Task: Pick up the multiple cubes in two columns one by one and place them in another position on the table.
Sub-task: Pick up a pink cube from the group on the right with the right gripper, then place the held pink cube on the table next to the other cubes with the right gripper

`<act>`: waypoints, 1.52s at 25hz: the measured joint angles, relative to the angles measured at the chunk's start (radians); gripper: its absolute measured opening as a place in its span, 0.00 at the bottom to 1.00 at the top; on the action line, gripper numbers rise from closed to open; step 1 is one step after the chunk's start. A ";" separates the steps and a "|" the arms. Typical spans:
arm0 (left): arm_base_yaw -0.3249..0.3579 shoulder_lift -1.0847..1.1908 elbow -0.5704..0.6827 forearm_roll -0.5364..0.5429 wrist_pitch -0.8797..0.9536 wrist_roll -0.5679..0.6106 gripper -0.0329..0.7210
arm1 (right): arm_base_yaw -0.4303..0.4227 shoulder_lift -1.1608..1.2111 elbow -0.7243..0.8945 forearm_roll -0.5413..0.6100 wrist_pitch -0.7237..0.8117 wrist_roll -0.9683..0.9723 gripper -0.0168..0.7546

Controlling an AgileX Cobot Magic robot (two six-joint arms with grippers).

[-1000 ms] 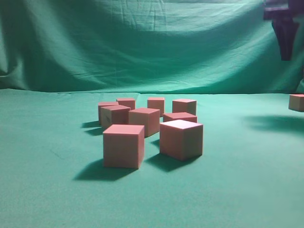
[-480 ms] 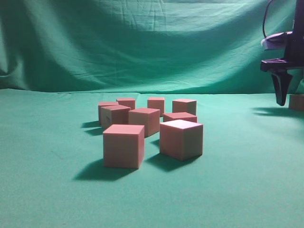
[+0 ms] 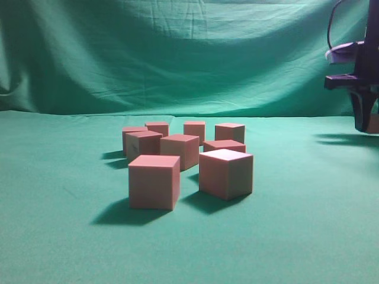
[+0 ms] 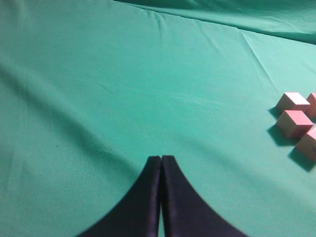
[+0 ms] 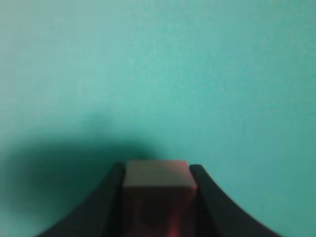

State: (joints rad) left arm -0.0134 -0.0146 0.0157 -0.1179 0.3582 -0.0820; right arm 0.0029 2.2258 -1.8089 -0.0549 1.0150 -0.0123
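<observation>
In the exterior view a cluster of pinkish-red cubes sits on the green table at the middle of the frame. Two big ones stand in front, one at lower centre-left and one just right of it, apart from each other. Smaller-looking ones line up behind them in two rough rows. A draped green backdrop fills the top of the frame.

At the far right edge the right gripper hangs low over the cloth, with a single cube partly hidden behind its dark finger.

In the left wrist view the left gripper sits at the bottom centre, its two dark fingers pressed together with nothing between them; four cubes show at the right edge.

In the right wrist view, at the bottom centre, the right gripper's fingers press against both sides of that single cube.
</observation>
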 joint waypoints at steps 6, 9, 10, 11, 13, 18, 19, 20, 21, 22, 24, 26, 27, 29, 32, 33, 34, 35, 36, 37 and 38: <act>0.000 0.000 0.000 0.000 0.000 0.000 0.04 | 0.054 -0.154 0.000 0.005 0.071 0.004 0.36; 0.000 0.000 0.000 0.000 0.000 0.000 0.04 | 0.118 -0.253 0.000 0.005 0.136 0.015 0.36; 0.000 0.000 0.000 0.000 0.000 0.000 0.04 | 0.147 -0.284 0.000 0.005 0.165 0.017 0.36; 0.000 0.000 0.000 0.000 0.000 0.000 0.04 | 0.179 -0.313 0.000 0.007 0.191 0.021 0.36; 0.000 0.000 0.000 0.000 0.000 0.000 0.04 | 0.247 -0.356 0.000 0.007 0.216 0.033 0.36; 0.000 0.000 0.000 0.000 0.000 0.000 0.04 | 0.430 -0.407 0.007 0.009 0.226 0.079 0.36; 0.000 0.000 0.000 0.000 0.000 0.000 0.04 | 0.468 -0.412 0.014 0.009 0.226 0.083 0.36; 0.000 0.000 0.000 0.000 0.000 0.000 0.04 | 0.515 -0.414 0.028 0.009 0.226 0.085 0.36; 0.000 0.000 0.000 0.000 0.000 0.000 0.04 | 0.573 -0.414 0.047 0.009 0.226 0.087 0.36; 0.000 0.000 0.000 0.000 0.000 0.000 0.04 | 0.613 -0.414 0.067 0.009 0.226 0.087 0.36; 0.000 0.000 0.000 0.000 0.000 0.000 0.04 | 0.700 -0.414 0.118 0.010 0.224 0.087 0.36; 0.000 0.000 0.000 0.000 0.000 0.000 0.04 | 0.779 -0.414 0.175 0.010 0.194 0.089 0.36; 0.000 0.000 0.000 0.000 0.000 0.000 0.04 | 0.818 -0.414 0.201 0.010 0.172 0.089 0.36; 0.000 0.000 0.000 0.000 0.000 0.000 0.04 | 0.889 -0.403 0.243 0.010 0.120 0.092 0.36; 0.000 0.000 0.000 0.000 0.000 0.000 0.04 | 0.968 -0.364 0.259 0.010 0.076 0.098 0.36; 0.000 0.000 0.000 0.000 0.000 0.000 0.04 | 0.990 -0.349 0.259 0.010 0.061 0.103 0.36; 0.000 0.000 0.000 0.000 0.000 0.000 0.04 | 1.006 -0.330 0.259 0.010 0.048 0.105 0.36; 0.000 0.000 0.000 0.000 0.000 0.000 0.04 | 1.023 -0.309 0.259 0.010 0.033 0.110 0.36; 0.000 0.000 0.000 0.000 0.000 0.000 0.04 | 1.036 -0.290 0.259 0.010 0.024 0.121 0.36; 0.000 0.000 0.000 0.000 0.000 0.000 0.04 | 1.042 -0.274 0.260 0.010 0.015 0.133 0.36; 0.000 0.000 0.000 0.000 0.000 0.000 0.04 | 1.050 -0.257 0.260 0.006 0.008 0.149 0.36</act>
State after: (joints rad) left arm -0.0134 -0.0146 0.0157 -0.1179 0.3582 -0.0820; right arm 1.0525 1.9683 -1.5484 -0.0488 1.0234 0.1368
